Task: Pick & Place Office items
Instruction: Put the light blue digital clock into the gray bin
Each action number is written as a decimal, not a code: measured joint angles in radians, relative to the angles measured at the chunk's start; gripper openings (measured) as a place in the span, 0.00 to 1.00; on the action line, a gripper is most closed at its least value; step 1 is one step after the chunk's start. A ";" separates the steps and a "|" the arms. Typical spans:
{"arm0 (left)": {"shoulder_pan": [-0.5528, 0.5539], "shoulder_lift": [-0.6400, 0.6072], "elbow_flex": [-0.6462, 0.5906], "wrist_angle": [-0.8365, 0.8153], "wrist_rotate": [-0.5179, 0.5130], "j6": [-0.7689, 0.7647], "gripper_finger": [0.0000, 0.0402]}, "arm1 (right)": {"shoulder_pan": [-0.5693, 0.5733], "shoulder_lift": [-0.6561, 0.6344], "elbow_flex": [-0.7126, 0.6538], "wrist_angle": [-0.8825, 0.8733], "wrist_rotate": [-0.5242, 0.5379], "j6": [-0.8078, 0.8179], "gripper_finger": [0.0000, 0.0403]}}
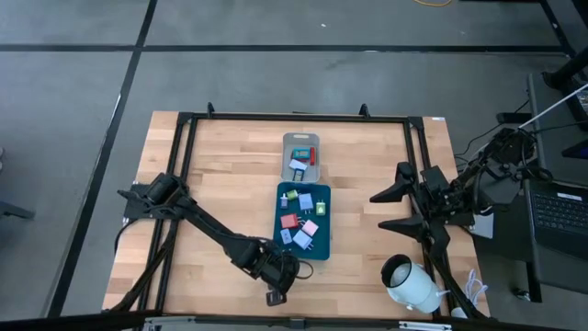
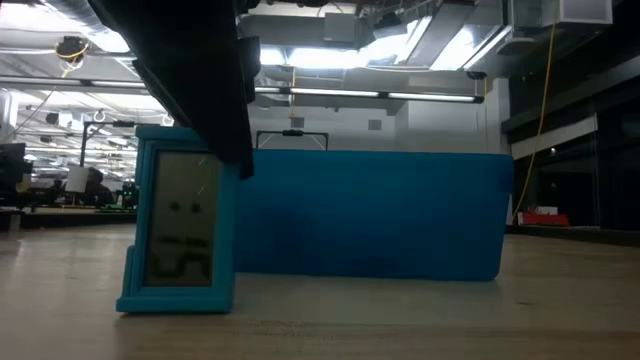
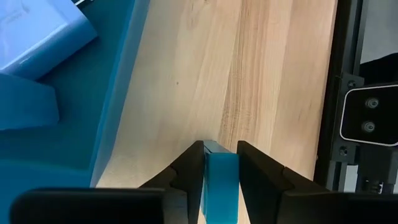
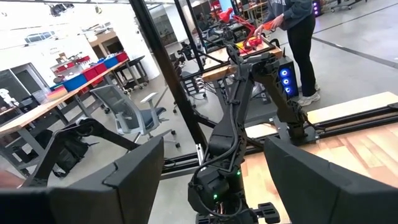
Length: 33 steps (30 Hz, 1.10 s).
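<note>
A small teal item (image 3: 221,186) with a grey display face (image 2: 180,230) stands upright on the wood, on its lower edge (image 2: 178,300), just in front of the dark-teal tray's near wall (image 2: 380,215). My left gripper (image 3: 220,152) comes down on it near the table's front edge (image 1: 287,274), with one finger on each side. Several small coloured office items lie in the dark-teal tray (image 1: 281,230), among them a light blue one (image 3: 37,31). My right gripper (image 4: 214,162) hangs open, high over the table's right side (image 1: 386,210). My left gripper pinches the teal item's front and back (image 3: 208,171) between its two fingers, near the item's top. The fingers (image 3: 189,165) slant down from above. The item stands upright with its base on the table.
A small grey tray (image 1: 287,147) with a few items sits beyond the dark-teal tray. A big white cylinder (image 1: 411,285) lies at the front right. A black frame (image 1: 184,119) rims the table. Bare wood lies left of the trays.
</note>
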State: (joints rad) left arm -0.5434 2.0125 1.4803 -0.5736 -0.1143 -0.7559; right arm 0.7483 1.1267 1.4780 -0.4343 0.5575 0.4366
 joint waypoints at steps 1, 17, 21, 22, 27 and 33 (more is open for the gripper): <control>0.000 0.000 0.000 -0.001 0.000 0.000 0.21 | 0.000 0.000 0.000 0.000 0.000 0.000 0.70; 0.063 -0.024 0.151 -0.043 -0.050 0.118 0.16 | 0.000 0.000 0.000 0.000 0.019 0.002 0.70; 0.104 -0.061 0.217 -0.133 -0.183 0.191 0.16 | 0.000 0.000 0.000 0.008 0.030 0.001 0.70; 0.115 -0.077 0.225 -0.153 -0.230 0.200 0.16 | 0.000 0.000 0.000 0.008 0.031 0.001 0.70; 0.211 -0.189 0.235 -0.349 -0.493 0.173 0.16 | 0.000 0.000 0.000 0.007 0.075 0.001 0.70; 0.474 -0.232 0.229 -0.387 -0.358 0.322 0.16 | 0.000 0.000 0.000 0.008 0.153 0.001 0.70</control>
State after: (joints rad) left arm -0.0690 1.7809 1.7088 -0.9607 -0.4722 -0.4343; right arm 0.7479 1.1263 1.4784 -0.4267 0.7105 0.4377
